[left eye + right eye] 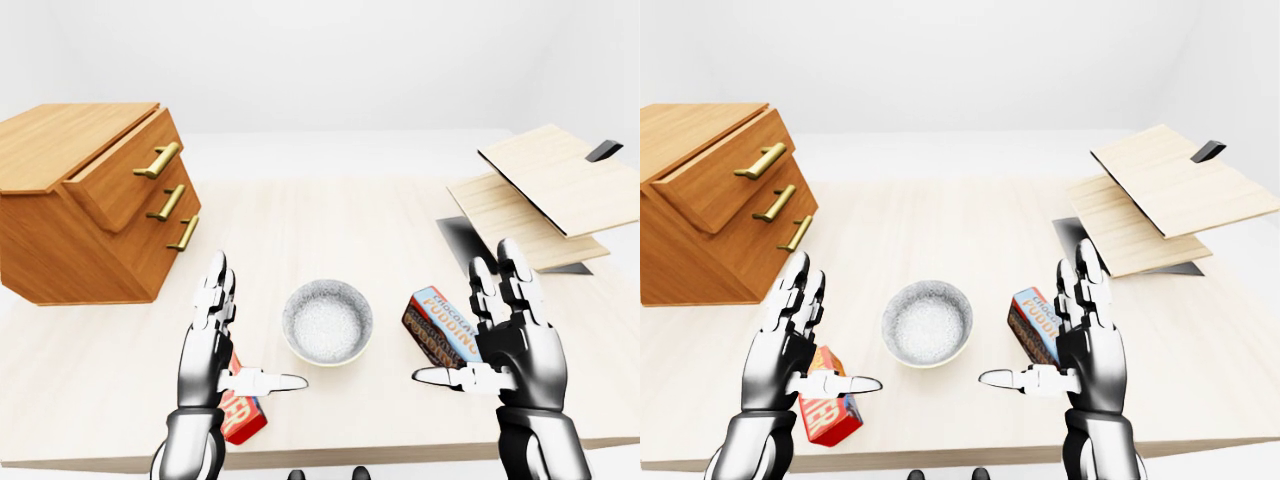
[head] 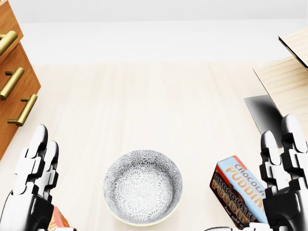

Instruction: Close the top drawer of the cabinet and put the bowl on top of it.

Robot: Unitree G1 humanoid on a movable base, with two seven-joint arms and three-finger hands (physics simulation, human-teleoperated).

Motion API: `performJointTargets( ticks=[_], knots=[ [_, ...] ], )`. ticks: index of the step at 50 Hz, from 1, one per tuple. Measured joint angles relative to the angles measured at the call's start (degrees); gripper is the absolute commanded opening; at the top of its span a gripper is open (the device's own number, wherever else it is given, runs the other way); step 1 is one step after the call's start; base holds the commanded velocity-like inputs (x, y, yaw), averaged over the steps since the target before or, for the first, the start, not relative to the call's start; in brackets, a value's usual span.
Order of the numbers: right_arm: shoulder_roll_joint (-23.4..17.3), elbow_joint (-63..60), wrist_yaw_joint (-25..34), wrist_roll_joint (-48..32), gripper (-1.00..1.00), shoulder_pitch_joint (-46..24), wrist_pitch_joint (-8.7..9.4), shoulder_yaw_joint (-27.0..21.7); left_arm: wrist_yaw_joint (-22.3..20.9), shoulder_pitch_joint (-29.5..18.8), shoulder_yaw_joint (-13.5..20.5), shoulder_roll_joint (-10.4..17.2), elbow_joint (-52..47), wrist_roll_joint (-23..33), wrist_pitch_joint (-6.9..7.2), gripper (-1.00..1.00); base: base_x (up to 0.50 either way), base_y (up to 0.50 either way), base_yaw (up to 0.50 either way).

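A wooden cabinet [image 1: 75,205] with three brass-handled drawers stands at the left of the table; its top drawer [image 1: 125,170] is pulled out. A grey patterned bowl [image 1: 327,321] sits upright on the table between my hands. My left hand [image 1: 235,335] is open just left of the bowl, fingers raised and thumb pointing toward it, not touching. My right hand [image 1: 480,325] is open to the right of the bowl, thumb pointing left, nothing held.
A chocolate pudding box [image 1: 440,326] stands just left of my right hand. A red box [image 1: 242,412] lies beneath my left hand near the table's near edge. Stacked wooden boards [image 1: 545,195] lie at the right over a dark panel [image 1: 468,240].
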Motion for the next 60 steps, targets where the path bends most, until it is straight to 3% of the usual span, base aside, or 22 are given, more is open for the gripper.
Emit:
performJointTargets(
  ticks=[31,60],
  knots=[
    [0.38,0.02,-0.16,-0.25,1.00,0.13,-1.31,-0.26,-0.23,-0.09,0.06,0.07,-0.19,-0.19,0.37,1.00,0.01,0.00,0.00],
    [0.37,-0.17,-0.65,-0.49,1.00,0.18,-1.28,-0.33,-0.18,-0.37,-0.12,0.08,0.41,0.05,0.28,1.00,0.00,0.32,0.00]
  ],
)
